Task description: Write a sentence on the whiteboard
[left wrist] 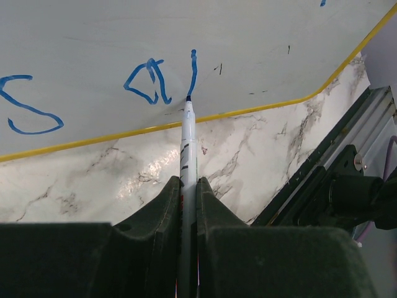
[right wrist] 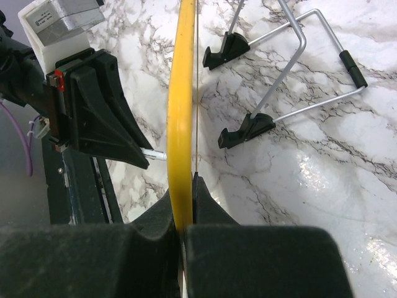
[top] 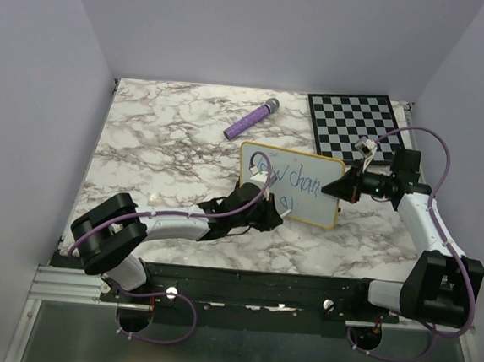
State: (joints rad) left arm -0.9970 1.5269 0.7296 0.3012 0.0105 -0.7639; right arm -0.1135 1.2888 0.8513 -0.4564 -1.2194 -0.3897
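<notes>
While the left tool [left wrist: 188,189] is clamped shut on a white marker [left wrist: 188,133], the tip touches the whiteboard [left wrist: 260,43] at the foot of a thin stroke in the blue lettering [left wrist: 149,81]. The right tool [right wrist: 184,208] pinches the board's yellow frame. White and round-cornered, the board stands tilted on a wire stand [right wrist: 248,128] on the marble table [right wrist: 310,186], near a checkered board [top: 353,123].

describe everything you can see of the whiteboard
The whiteboard is a white panel in a thin yellow frame with rounded corners, standing tilted on the marble table, a wire stand with black feet behind it. Blue lettering marks its face. The right gripper clamps its side edge; the left gripper's marker tip touches it near the bottom edge.
</notes>
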